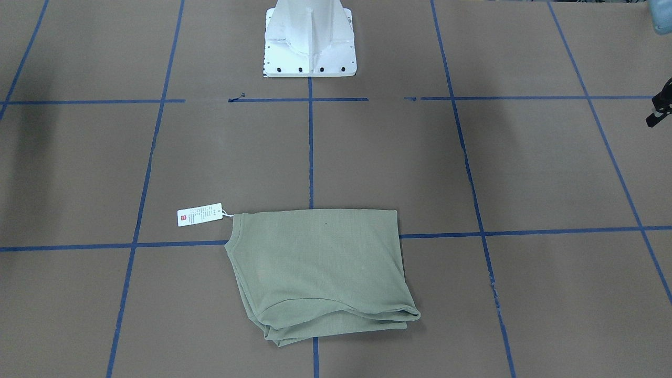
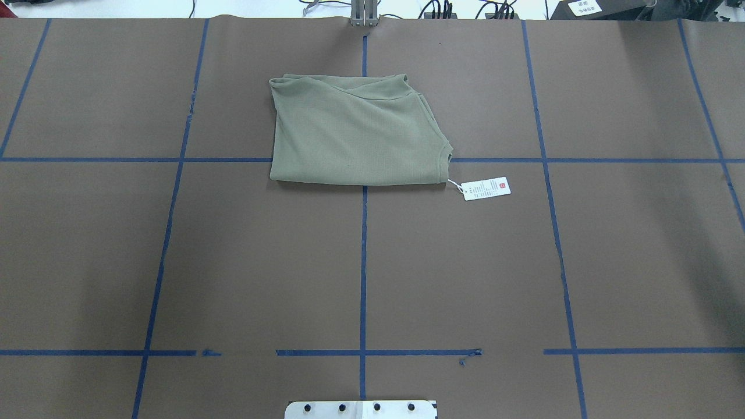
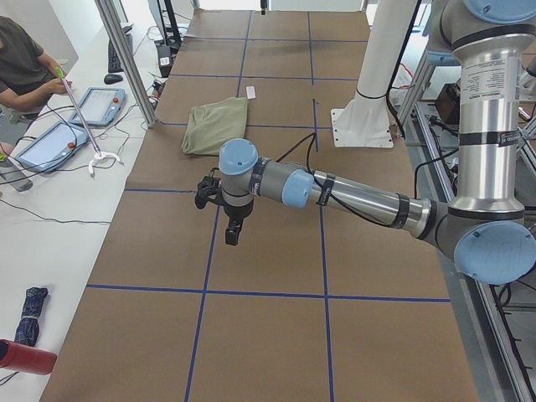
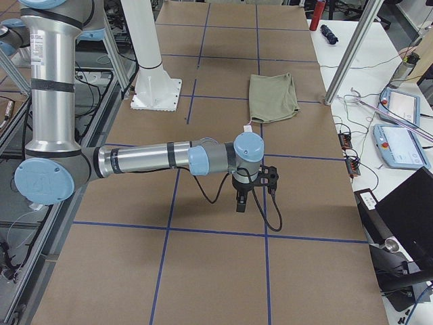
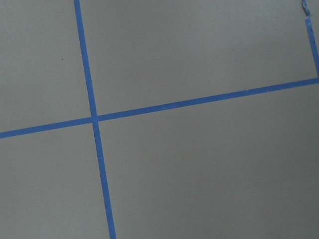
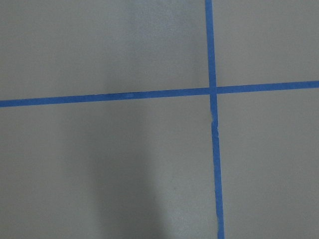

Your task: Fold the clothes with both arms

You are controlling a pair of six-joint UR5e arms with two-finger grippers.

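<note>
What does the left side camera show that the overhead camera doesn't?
Only the left side view: the left arm reaching out over the table, the white pedestal column, and a person at a side table. Only overhead: the hang tag's string. Both: the folded green shirt, its white hang tag and the blue tape grid.

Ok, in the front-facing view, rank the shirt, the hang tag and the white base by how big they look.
1. shirt, largest
2. base, cut off by the top edge
3. tag, smallest
</note>
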